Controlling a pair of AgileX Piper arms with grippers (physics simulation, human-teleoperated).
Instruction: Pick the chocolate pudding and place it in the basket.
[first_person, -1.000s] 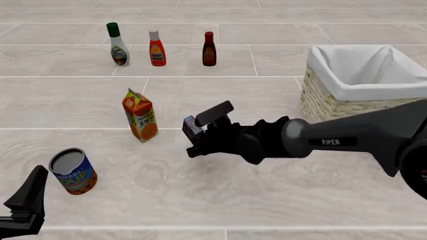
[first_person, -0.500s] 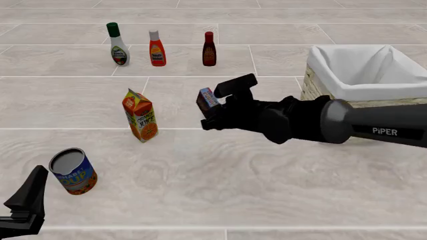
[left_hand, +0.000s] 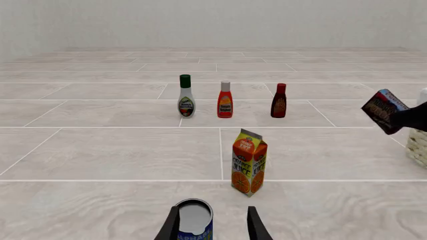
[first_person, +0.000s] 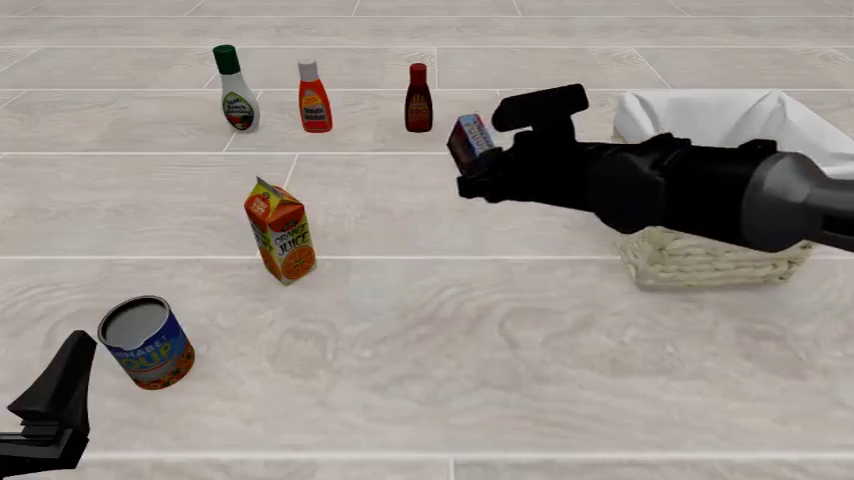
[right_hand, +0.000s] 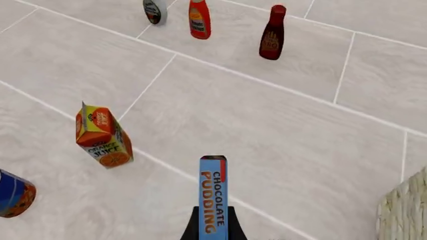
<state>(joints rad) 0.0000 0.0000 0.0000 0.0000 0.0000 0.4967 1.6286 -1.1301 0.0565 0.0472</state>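
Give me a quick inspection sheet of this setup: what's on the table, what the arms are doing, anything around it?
Surface: pale wood-look tiled table.
Job's things: chocolate pudding held in the air, short of the basket, which stands on the right side.
Clutter: orange juice carton, tin can, and at the back a white dressing bottle, red bottle and dark sauce bottle, all upright.
Grippers: right tool shut on the pudding; left tool open, low beside the can, holding nothing.
Cables: nothing seen.
Surroundings: plain pale wall behind the table.
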